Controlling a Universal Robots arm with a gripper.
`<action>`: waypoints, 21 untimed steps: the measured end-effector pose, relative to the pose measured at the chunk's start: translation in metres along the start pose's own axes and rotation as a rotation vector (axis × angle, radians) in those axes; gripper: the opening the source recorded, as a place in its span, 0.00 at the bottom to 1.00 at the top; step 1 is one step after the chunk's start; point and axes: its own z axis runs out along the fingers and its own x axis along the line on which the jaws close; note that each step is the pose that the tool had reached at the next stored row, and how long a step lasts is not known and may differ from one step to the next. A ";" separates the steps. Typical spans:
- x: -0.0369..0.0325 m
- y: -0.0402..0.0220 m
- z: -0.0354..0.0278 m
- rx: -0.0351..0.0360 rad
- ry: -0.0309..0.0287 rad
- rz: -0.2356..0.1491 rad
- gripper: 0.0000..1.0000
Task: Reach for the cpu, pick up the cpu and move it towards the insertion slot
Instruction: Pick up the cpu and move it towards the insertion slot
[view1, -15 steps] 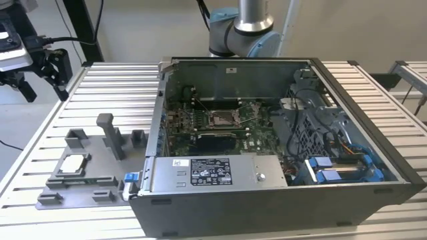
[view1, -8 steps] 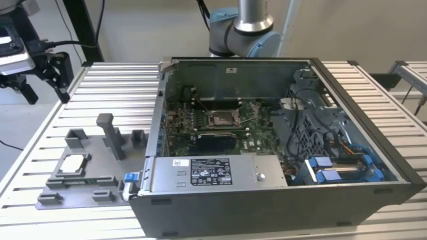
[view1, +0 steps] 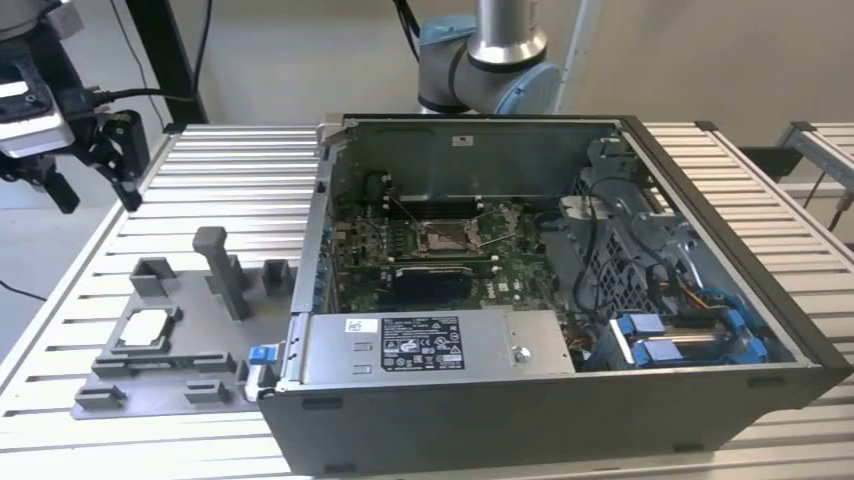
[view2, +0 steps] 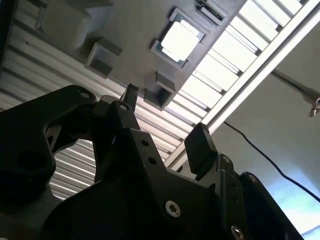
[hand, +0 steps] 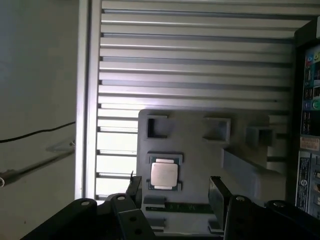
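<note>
Sitting in a square pocket of the grey fixture plate, the cpu lies silver face up. The open computer case holds a green board with the insertion slot. Both stand on a slatted metal table. The gripper hovers above the table, fingers wide and empty, well apart from the cpu.

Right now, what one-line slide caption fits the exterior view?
Open gripper hangs over the table, apart from the cpu in its grey fixture; the socket sits inside the open computer case.

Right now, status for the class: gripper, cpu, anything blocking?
Gripper open, empty, well clear of the cpu. Cpu seated in grey fixture. Nothing seen between them.
</note>
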 end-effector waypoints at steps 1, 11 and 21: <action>0.0000 0.0000 0.0008 0.0000 0.0000 0.000 1.00; 0.0000 -0.0003 0.0088 0.0000 0.0001 0.000 1.00; 0.0000 -0.0006 0.0160 0.0000 0.0001 0.000 1.00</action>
